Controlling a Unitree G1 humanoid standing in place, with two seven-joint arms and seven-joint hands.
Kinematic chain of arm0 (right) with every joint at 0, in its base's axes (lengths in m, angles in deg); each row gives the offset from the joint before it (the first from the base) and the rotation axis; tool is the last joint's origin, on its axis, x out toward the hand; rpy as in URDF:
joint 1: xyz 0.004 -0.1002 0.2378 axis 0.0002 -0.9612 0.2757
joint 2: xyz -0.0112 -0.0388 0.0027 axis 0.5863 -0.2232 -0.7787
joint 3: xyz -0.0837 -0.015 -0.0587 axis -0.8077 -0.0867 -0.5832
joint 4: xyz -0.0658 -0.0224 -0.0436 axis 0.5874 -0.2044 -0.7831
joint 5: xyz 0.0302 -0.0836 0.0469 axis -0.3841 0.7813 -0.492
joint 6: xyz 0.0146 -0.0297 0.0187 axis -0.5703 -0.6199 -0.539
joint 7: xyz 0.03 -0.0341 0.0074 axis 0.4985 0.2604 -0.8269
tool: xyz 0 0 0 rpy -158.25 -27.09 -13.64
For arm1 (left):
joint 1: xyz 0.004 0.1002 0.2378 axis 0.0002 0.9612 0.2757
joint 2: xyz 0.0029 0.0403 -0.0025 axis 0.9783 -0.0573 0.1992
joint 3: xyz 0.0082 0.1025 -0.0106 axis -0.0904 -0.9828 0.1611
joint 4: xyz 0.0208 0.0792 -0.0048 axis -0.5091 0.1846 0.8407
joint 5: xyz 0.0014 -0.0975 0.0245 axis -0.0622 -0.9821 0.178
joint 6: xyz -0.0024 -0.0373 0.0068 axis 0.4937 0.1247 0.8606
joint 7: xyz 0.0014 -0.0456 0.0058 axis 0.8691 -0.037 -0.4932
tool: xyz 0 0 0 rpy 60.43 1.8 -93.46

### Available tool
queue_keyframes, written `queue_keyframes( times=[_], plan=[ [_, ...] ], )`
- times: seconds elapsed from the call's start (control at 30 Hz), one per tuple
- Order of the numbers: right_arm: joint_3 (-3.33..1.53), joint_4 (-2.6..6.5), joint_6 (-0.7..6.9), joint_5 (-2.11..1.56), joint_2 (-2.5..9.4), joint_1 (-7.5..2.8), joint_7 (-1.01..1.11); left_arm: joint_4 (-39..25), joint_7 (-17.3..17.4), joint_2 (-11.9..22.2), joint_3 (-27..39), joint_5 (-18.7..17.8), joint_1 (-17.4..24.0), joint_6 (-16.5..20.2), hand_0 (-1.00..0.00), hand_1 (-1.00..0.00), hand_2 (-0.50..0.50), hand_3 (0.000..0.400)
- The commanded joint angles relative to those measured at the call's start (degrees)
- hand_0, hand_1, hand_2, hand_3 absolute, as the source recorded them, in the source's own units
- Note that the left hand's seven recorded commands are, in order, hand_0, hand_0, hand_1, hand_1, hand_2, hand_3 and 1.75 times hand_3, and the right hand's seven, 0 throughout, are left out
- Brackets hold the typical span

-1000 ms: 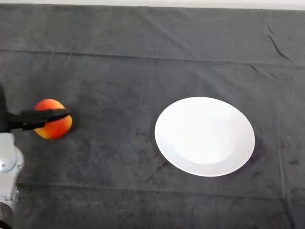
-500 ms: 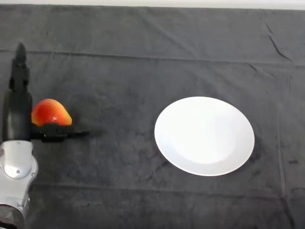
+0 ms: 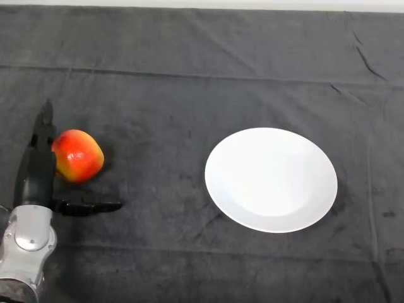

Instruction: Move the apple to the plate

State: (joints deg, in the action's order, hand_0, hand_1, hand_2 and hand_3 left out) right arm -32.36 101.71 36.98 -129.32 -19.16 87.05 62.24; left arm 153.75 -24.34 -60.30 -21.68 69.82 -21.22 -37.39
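A red and yellow apple sits on the dark cloth at the left. A white plate lies right of centre and holds nothing. My left hand is open beside the apple. Its fingers stand straight along the apple's left side. Its thumb reaches out flat on the cloth just in front of the apple. The apple lies between fingers and thumb, with no finger curled round it.
The table is covered by a dark wrinkled cloth. Its far edge runs along the top of the view.
The hand has opened and dropped back toward me. The fingers now lie left of the apple and the thumb in front. The apple has shifted slightly right.
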Motion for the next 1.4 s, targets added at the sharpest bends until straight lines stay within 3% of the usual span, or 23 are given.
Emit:
queue_keyframes(
  times=[0.03,0.1,0.13,0.17,0.2,0.23,0.87,1.4],
  plan=[
    [0.15,-1.78,-0.53,-1.45,-0.07,0.36,-0.58,2.8,0.3,-0.2,-1.2,1.4,-2.2,1.1,0.00,0.00,0.00,0.000],
    [0.15,-1.76,-0.53,-1.45,-0.08,0.37,-0.58,3.0,0.2,-0.2,-1.3,1.4,-2.3,1.2,0.00,0.00,0.00,0.000],
    [0.15,-1.76,-0.53,-1.46,-0.08,0.37,-0.58,3.2,0.2,-0.3,-1.4,1.4,-2.3,1.2,-0.16,-0.02,-0.07,0.066],
    [0.15,-1.75,-0.53,-1.46,-0.08,0.37,-0.57,3.3,0.2,-0.3,-1.4,1.4,-2.4,1.2,-0.44,-0.31,-0.06,0.174],
    [0.15,-1.74,-0.53,-1.47,-0.09,0.37,-0.57,3.4,0.2,-0.3,-1.5,1.5,-2.4,1.2,-0.84,-0.74,-0.05,0.337],
    [0.14,-1.74,-0.53,-1.47,-0.09,0.37,-0.57,3.5,0.1,-0.4,-1.6,1.5,-2.4,1.2,-1.00,-1.00,0.00,0.400],
    [0.12,-1.64,-0.55,-1.52,-0.13,0.39,-0.53,2.7,-0.2,-0.3,-3.1,2.6,-4.9,1.3,-1.00,-1.00,0.00,0.400],
    [0.09,-1.65,-0.56,-1.54,-0.13,0.39,-0.53,-4.7,-1.9,-1.7,-4.9,3.9,-8.2,3.3,-1.00,-1.00,0.00,0.400]
  ],
)
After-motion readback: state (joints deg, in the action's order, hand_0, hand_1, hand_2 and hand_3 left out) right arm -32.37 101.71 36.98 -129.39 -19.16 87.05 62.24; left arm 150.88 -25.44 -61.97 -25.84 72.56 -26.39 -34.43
